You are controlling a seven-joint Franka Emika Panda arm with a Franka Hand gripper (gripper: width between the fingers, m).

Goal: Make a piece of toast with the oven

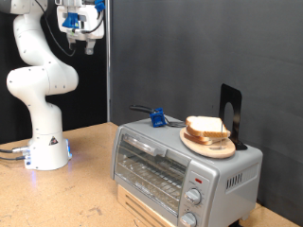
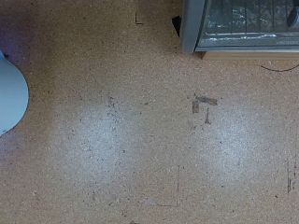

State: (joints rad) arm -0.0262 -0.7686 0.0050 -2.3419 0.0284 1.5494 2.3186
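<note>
The silver toaster oven (image 1: 175, 168) stands on the wooden table at the exterior view's lower right, its glass door shut, with round knobs (image 1: 194, 197) down its right front. On its top a round wooden plate (image 1: 202, 146) holds pale bread slices (image 1: 206, 128) stacked together. No single slice lies apart from them. My gripper (image 1: 80, 43) hangs high near the exterior view's top left, far from the oven and empty. The wrist view shows only the tabletop, part of the robot base and one end of the oven (image 2: 245, 26); the fingers do not show there.
The white robot base (image 1: 45, 151) stands on the table at the exterior view's left and shows in the wrist view (image 2: 9, 93). A blue clip with a black cable (image 1: 157, 118) and a black upright stand (image 1: 232, 115) sit on or behind the oven. A black curtain is behind.
</note>
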